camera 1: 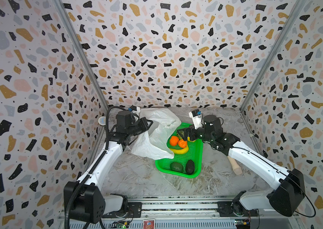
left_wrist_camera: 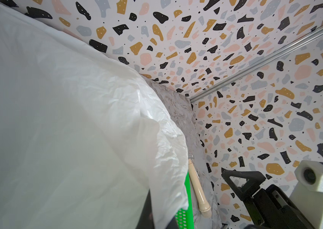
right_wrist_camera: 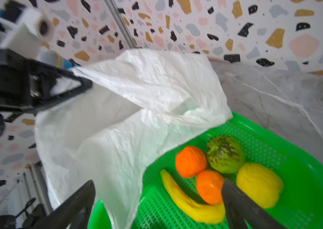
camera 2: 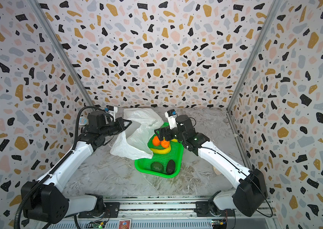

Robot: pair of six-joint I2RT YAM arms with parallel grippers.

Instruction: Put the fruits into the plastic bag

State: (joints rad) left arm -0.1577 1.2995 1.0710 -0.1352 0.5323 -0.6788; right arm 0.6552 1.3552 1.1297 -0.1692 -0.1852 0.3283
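While the left gripper (camera 1: pixel 149 123) is clamped on the plastic bag (camera 1: pixel 156 142), whose lower folds drape over the green tray (camera 1: pixel 178 175), the fruits (right_wrist_camera: pixel 225 153) lie in that tray. The oranges (camera 1: pixel 174 140) and banana (camera 1: pixel 179 151) sit just below the right gripper (camera 1: pixel 182 133), whose jaws are spread wide and empty. The avocados (camera 1: pixel 176 167) lie nearer the front.

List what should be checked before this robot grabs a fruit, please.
1. Left hand shut on the plastic bag edge: ok.
2. Bag mouth open wide enough for a fruit: cannot tell; folds hide it.
3. Right hand open, close to the oranges: ok.
4. Room around the oranges: not ok; they crowd against each other and the banana.
5. Bag clear of the green tray: not ok; it drapes over the tray's rim.
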